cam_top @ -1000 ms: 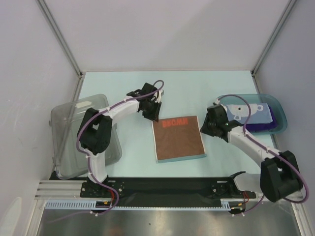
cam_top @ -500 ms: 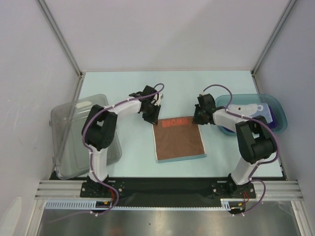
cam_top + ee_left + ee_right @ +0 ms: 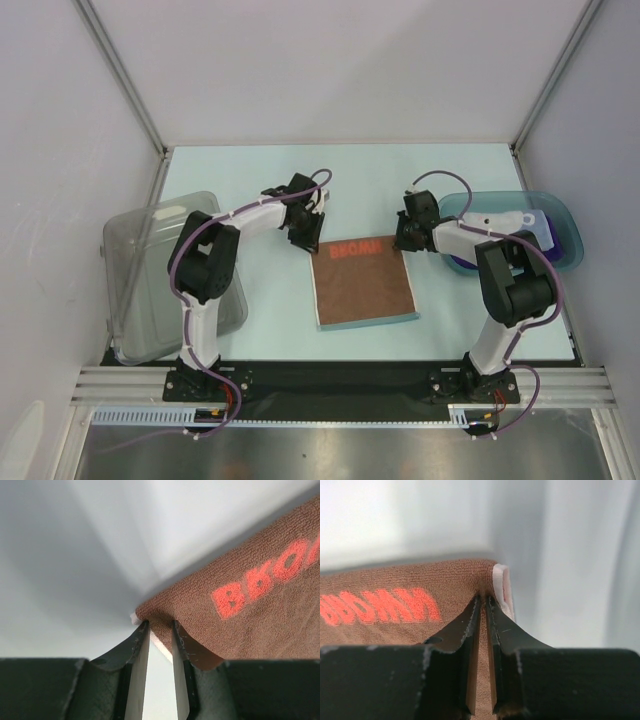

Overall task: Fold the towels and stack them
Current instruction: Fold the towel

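Right now both grippers sit low on the far edge of one cloth. The left gripper has its two dark fingers drawn in close, with the far left corner of the brown towel between their parted tips, not yet pinched; its wrist view shows the nap of the cloth bunching just above the tips. The right gripper is clamped on the far right corner, its jaws almost together with only a thin fold of cloth between them. Just beside that grip a pale edge layer peeks out along the cloth's side.

Seen from above, the brown towel lies spread flat in the middle of the table, slightly turned, with red lettering running along its far edge between the two grippers. Both arms reach inward from their bases to meet it, left from the left side and right from the right side.

Further out, a teal tray rests on the table's right side behind the right arm. It holds a light blue towel with white print on top of a purple towel, both partly hidden by the arm. A clear bin stands at the left edge of the table, well apart from the brown towel.
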{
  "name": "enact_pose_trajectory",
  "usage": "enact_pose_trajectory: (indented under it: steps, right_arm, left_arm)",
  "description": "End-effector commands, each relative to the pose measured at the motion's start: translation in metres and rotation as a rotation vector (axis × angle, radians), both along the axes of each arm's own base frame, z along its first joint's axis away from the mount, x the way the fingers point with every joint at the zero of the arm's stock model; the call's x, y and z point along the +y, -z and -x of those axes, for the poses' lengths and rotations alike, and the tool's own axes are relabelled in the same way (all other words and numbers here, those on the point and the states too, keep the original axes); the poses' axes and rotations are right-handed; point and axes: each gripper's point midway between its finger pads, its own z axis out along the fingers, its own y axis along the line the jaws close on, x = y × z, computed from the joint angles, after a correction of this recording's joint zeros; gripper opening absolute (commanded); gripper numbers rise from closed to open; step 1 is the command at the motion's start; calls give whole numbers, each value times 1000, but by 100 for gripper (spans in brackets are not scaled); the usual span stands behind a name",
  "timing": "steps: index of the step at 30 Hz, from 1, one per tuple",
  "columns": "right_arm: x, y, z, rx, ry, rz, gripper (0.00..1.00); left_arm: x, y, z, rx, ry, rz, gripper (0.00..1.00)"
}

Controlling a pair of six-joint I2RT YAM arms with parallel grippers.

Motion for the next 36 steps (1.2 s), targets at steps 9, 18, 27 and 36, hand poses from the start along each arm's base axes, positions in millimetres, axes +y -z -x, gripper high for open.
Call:
enact_pose_trajectory:
  steps: [9, 18, 27, 36]
  right_arm:
    - [26, -40, 0, -4, -402, -48, 31]
    - [14, -60, -22, -29, -594, -160, 46]
    - [9, -30, -22, 121, -780, -212, 50]
    - [0, -9, -25, 189, -812, -212, 44]
  left_arm:
    - [-6, -67, -18, -152, 208, 87, 36]
    - [0, -67, -15, -143, 365, 152, 41]
    - [2, -38, -6, -75, 491, 161, 42]
    - [5, -19, -12, -45, 508, 121, 43]
